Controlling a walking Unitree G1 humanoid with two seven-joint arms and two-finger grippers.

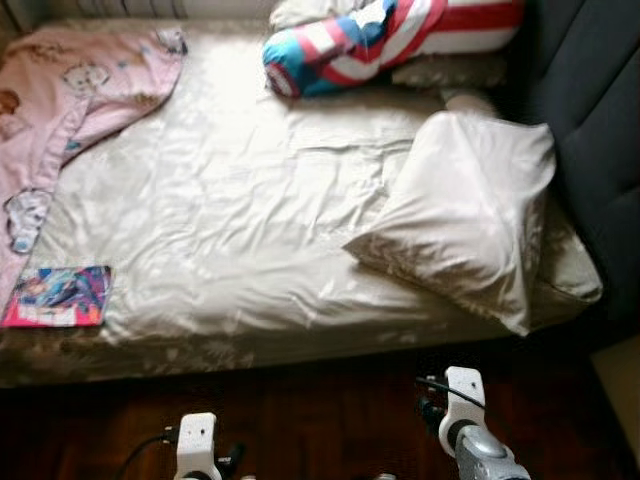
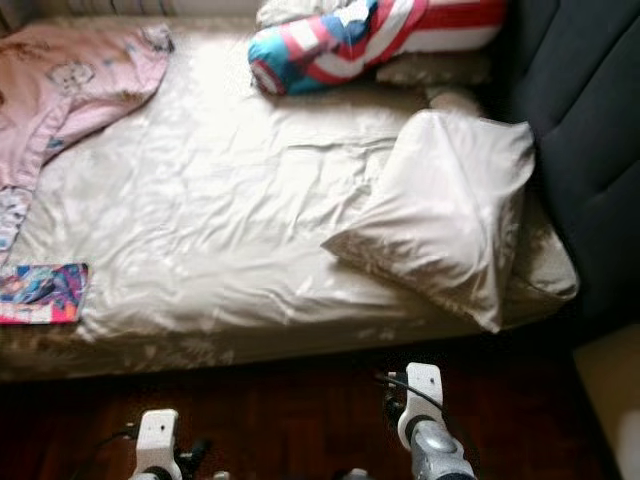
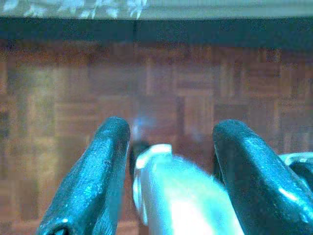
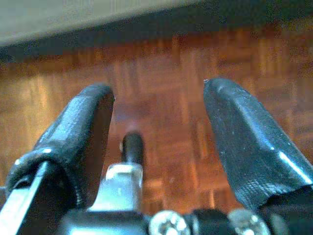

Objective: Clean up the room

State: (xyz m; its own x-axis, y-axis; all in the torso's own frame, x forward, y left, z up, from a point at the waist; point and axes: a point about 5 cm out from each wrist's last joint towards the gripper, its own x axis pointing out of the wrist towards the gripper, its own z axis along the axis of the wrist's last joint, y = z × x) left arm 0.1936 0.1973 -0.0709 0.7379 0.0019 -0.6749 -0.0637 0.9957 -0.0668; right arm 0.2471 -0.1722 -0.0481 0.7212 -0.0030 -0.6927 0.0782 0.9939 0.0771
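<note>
Left eye view takes in the bed (image 1: 250, 250), its cream sheet rumpled. Against the dark headboard (image 1: 590, 130) on the right lies a cream pillow (image 1: 465, 215), tilted, one corner hanging over the mattress's near edge. At the far side lies a red, white and blue striped cushion (image 1: 380, 40), and a pink blanket (image 1: 70, 90) trails down the left side. A colourful magazine (image 1: 58, 296) (or a comic, too blurred to tell) sits at the near left corner.

Both arms hang low over the parquet floor (image 3: 171, 98) just in front of the bed. The left gripper (image 3: 168, 142) and the right gripper (image 4: 159, 112) both stand wide apart, holding nothing.

Risks, as I judge them: the pillow's overhanging corner could slide off if nudged, and the slippery sheet could bunch and drag the magazine off the edge.
</note>
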